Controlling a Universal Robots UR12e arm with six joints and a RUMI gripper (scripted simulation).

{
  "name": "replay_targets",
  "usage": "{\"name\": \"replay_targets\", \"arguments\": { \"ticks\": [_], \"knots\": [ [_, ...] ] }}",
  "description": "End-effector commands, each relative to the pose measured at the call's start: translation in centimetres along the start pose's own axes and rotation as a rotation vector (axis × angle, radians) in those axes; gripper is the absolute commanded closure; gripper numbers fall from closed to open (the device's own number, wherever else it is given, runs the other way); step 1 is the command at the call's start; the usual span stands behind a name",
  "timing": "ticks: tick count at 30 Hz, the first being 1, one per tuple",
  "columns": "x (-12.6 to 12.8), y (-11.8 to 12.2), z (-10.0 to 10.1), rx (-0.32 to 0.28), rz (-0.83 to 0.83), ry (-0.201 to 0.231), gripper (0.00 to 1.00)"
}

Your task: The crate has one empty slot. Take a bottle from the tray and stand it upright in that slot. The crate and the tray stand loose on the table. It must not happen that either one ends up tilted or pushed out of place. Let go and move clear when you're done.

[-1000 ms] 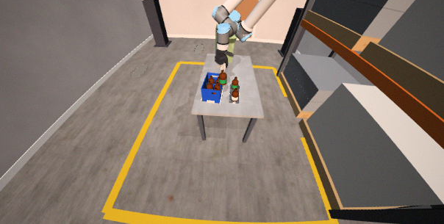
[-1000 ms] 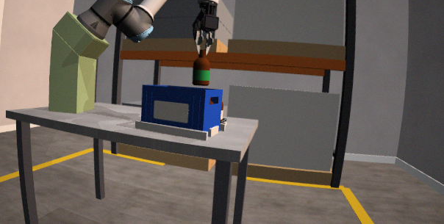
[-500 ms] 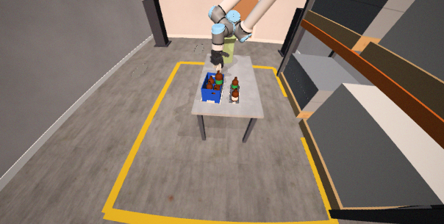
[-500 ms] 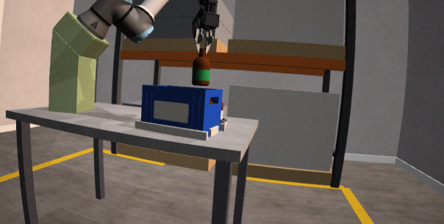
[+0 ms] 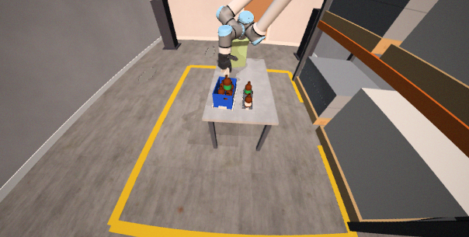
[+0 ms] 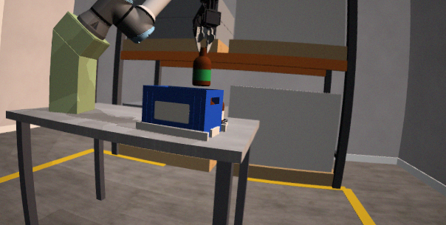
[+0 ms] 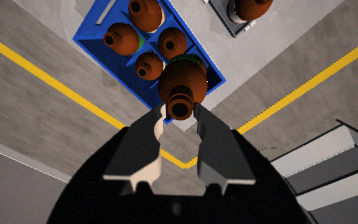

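Top view: the RUMI two-jaw gripper [image 5: 226,74] [image 6: 204,49] [image 7: 180,103] grips a green-labelled brown bottle [image 5: 227,84] [image 6: 201,68] [image 7: 182,85] above the blue crate [image 5: 222,100] [image 6: 173,103] [image 7: 114,76]; the tray [image 5: 247,107] [image 7: 223,20] stands beside the crate. Exterior view: the bottle hangs upright over the crate, jaws narrowed on its neck. Wrist view: more brown bottles [image 7: 148,66] stand inside the crate.

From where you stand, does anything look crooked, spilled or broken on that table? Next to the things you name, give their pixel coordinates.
No, nothing stands out. The blue crate [image 5: 222,101] [image 6: 173,111] [image 7: 115,68] sits level, the tray's bottles [image 5: 248,101] [image 7: 252,9] stand upright, and the bottle in the gripper [image 5: 226,69] [image 6: 204,42] [image 7: 180,103] hangs straight above the crate. I see no spill or breakage.
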State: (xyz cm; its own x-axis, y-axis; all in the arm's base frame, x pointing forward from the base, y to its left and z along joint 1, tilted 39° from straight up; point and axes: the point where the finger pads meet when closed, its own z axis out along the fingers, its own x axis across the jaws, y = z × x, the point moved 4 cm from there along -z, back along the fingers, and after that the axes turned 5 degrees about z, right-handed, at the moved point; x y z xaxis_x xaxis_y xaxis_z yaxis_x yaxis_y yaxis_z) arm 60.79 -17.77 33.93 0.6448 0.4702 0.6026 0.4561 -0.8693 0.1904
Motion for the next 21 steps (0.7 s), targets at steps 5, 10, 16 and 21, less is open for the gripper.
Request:
{"name": "replay_targets", "arguments": {
  "ticks": [5, 10, 16, 21],
  "knots": [
    [-0.4, 2.2, -0.2, -0.004, -0.006, 0.003, 1.00],
    [-0.7, 3.1, -0.2, -0.004, -0.006, 0.003, 1.00],
    [-0.9, 3.8, -0.3, -0.004, -0.006, 0.003, 1.00],
    [-1.2, 4.6, -0.3, -0.004, -0.006, 0.003, 1.00]
  ]
}}
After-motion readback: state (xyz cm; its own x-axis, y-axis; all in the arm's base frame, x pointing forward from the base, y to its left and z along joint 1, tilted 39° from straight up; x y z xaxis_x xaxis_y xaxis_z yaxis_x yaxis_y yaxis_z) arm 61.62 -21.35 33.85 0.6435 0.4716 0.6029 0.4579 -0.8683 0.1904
